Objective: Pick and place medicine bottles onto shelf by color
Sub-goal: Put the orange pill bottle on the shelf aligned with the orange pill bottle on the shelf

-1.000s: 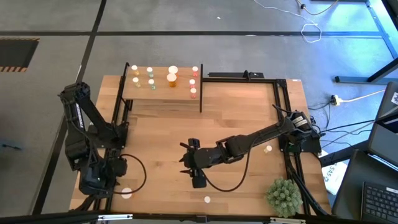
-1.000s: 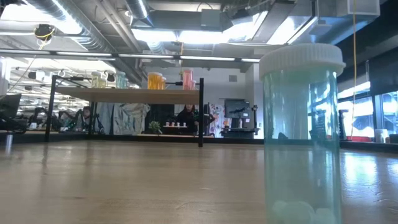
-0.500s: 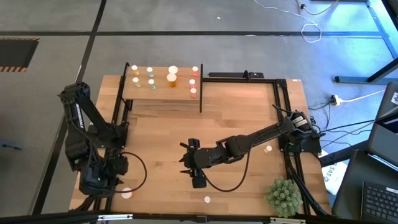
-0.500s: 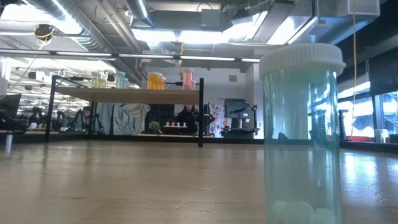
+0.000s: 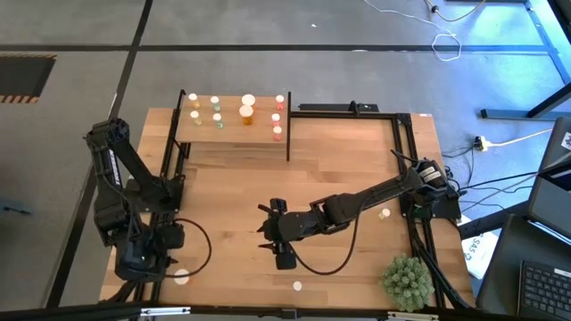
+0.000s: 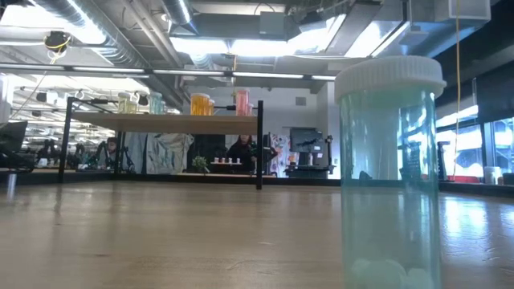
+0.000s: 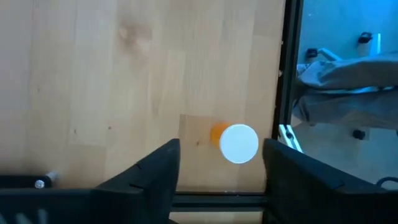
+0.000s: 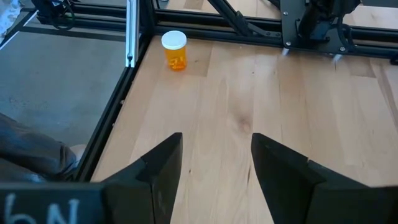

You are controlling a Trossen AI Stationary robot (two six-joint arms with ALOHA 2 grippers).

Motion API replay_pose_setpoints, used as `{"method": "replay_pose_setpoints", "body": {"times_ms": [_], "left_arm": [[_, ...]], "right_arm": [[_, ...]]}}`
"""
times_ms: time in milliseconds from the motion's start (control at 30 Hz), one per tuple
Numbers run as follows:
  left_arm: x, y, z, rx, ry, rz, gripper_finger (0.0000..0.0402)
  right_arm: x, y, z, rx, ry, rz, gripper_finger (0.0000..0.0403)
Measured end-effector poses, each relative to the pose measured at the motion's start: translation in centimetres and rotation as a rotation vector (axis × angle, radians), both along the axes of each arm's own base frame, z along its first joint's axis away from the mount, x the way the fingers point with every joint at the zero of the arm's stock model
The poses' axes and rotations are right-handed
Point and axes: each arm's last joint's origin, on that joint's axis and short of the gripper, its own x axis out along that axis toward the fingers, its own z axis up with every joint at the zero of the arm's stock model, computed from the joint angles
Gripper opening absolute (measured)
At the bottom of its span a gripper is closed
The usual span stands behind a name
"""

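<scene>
An orange medicine bottle (image 7: 238, 143) with a white cap stands upright on the table near its front left corner (image 5: 181, 277). My left gripper (image 7: 221, 180) hovers open above it, its fingers apart on either side and clear of it. My right gripper (image 8: 214, 168) waits open over the table's middle (image 5: 268, 234), pointing toward the left edge with nothing between its fingers. The shelf (image 5: 232, 125) stands at the far edge with several bottles on it. A pale green bottle (image 6: 391, 168) stands by the front edge (image 5: 297, 286).
Another small bottle (image 5: 385, 214) stands near the right arm's base. A spiky green plant ball (image 5: 408, 281) sits at the front right corner. A black frame rail (image 7: 289, 74) runs along the table edge close to the orange bottle.
</scene>
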Motion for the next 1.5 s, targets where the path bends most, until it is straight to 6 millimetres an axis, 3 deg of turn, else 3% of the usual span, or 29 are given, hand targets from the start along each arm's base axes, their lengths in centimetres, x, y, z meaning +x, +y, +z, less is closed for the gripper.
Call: {"method": "replay_pose_setpoints", "body": {"times_ms": [167,467,1000,1500], "left_arm": [[0.1,-0.2,-0.1,-0.03,0.015,0.046,0.0281],[-0.2,-3.4,-3.2,0.011,0.067,0.053,0.0353],[0.0,-7.1,-8.3,0.164,0.122,0.109,0.0368],[0.4,-8.4,-10.5,0.192,0.157,0.133,0.0368]], "right_arm": [[0.0,0.0,0.0,0.0,0.0,0.0,0.0194],[0.0,0.0,0.0,-0.001,0.0,0.001,0.0194],[0.0,0.0,0.0,-0.003,0.0,0.001,0.0194],[0.0,0.0,0.0,-0.005,0.0,-0.001,0.0194]]}}
